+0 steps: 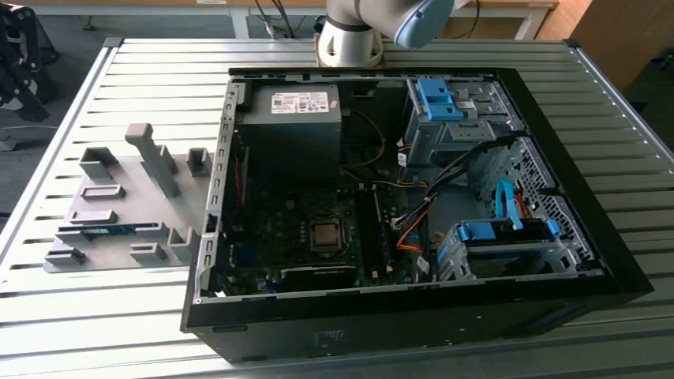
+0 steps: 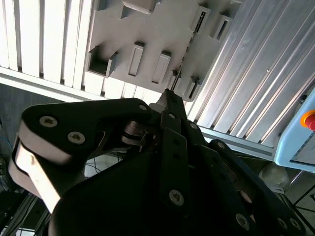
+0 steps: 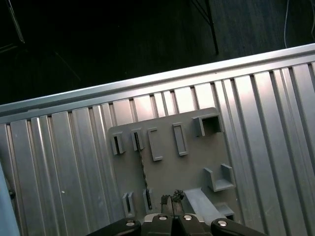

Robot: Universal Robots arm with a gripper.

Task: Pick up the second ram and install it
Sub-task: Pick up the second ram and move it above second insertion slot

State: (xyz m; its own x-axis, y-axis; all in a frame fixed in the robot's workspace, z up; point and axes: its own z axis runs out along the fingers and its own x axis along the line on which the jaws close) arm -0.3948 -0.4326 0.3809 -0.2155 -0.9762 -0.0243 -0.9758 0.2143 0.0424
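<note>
The second ram [image 1: 106, 230] is a thin blue stick standing on edge in holders near the front of the grey fixture plate [image 1: 126, 189], at the exterior view's left. In the first wrist view the ram [image 3: 142, 169] is a thin dark line seen edge-on across the plate [image 3: 192, 167]. The second wrist view has the ram [image 2: 188, 46] as a slim line on the plate [image 2: 147, 29]. My gripper [image 3: 172, 197] hangs well above the plate, near one end of the stick, shut with nothing in it. Its tip [image 2: 170, 93] points at the plate.
An open black computer case [image 1: 589, 260] lies at the exterior view's right of the plate, with the motherboard [image 1: 305, 237], its memory slots [image 1: 374, 229], a power supply [image 1: 290, 118] and blue drive brackets [image 1: 437, 99]. The arm's base [image 1: 353, 35] stands behind the case. Everything rests on a slatted metal table [image 1: 126, 79].
</note>
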